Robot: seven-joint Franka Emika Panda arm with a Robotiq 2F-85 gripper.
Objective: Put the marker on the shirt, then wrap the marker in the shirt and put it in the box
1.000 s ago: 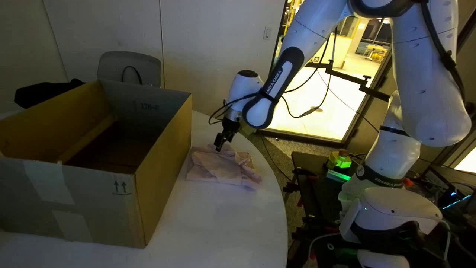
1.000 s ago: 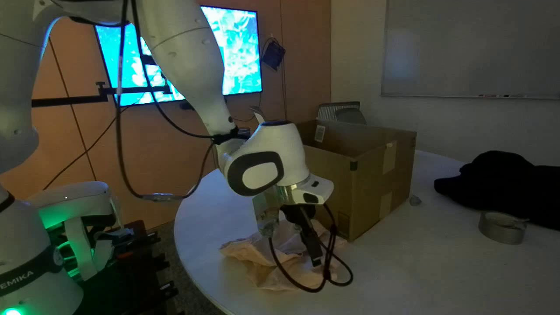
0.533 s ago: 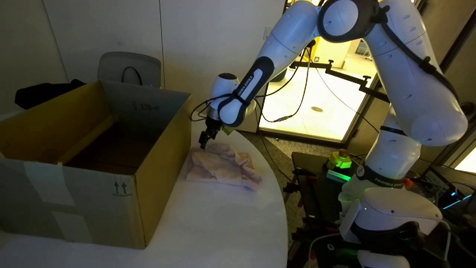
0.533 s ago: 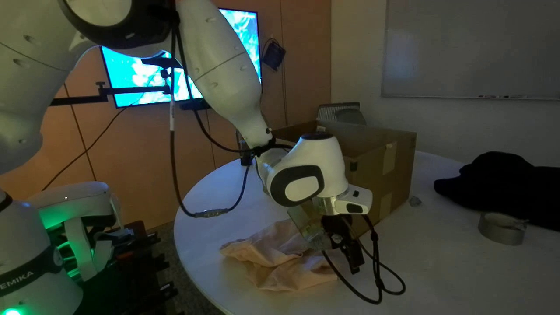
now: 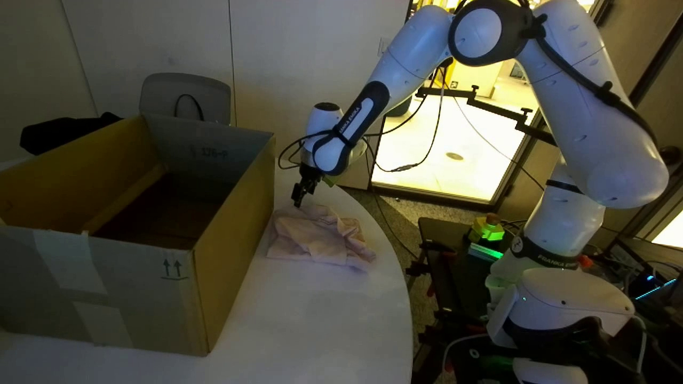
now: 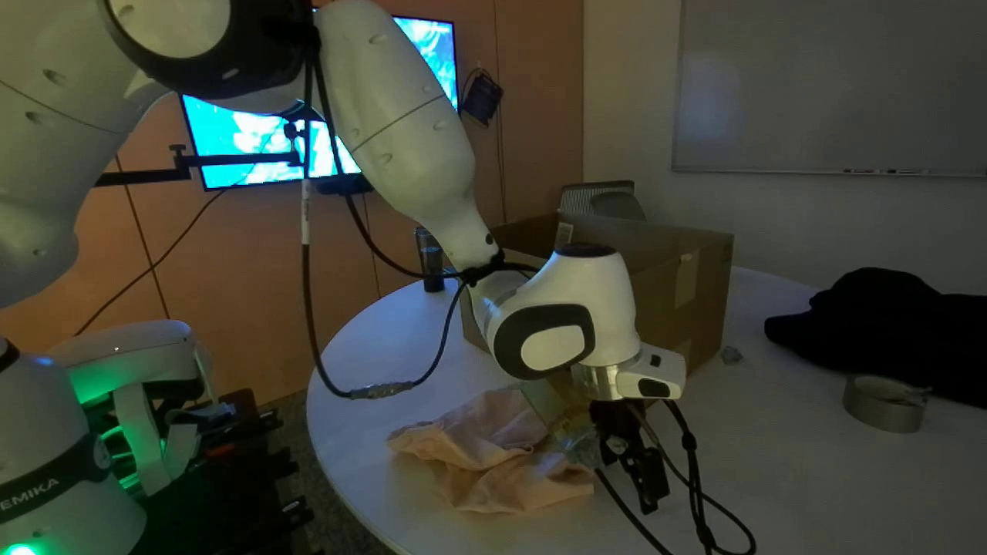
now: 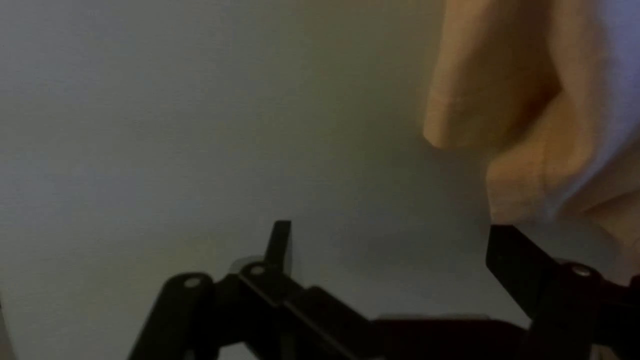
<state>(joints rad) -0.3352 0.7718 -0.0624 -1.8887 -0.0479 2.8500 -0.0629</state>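
Observation:
The shirt (image 5: 317, 240), pale pink and crumpled, lies on the white table beside the box in both exterior views. Its folded edge (image 7: 555, 110) fills the upper right of the wrist view. My gripper (image 7: 390, 225) is open, with only bare tabletop showing between its fingertips. One finger (image 7: 515, 265) appears close to a corner of the shirt; whether they touch I cannot tell. In an exterior view the gripper (image 6: 651, 501) hangs low just past the shirt's edge. The brown cardboard box (image 5: 235, 250) stands with its top open. The marker is hidden or out of view.
A roll of grey tape (image 6: 885, 402), a small crumpled scrap (image 6: 731, 354) and a heap of black cloth (image 6: 887, 327) are on the table past the box. A dark cup (image 6: 430, 258) stands at the far edge. The table's edge (image 5: 408, 314) curves close by the shirt.
From over the shirt, the gripper has moved off past its edge, leftward in one exterior picture and rightward in another, lastly with a small shift. Shirt and box have stayed put; the jaws remain open.

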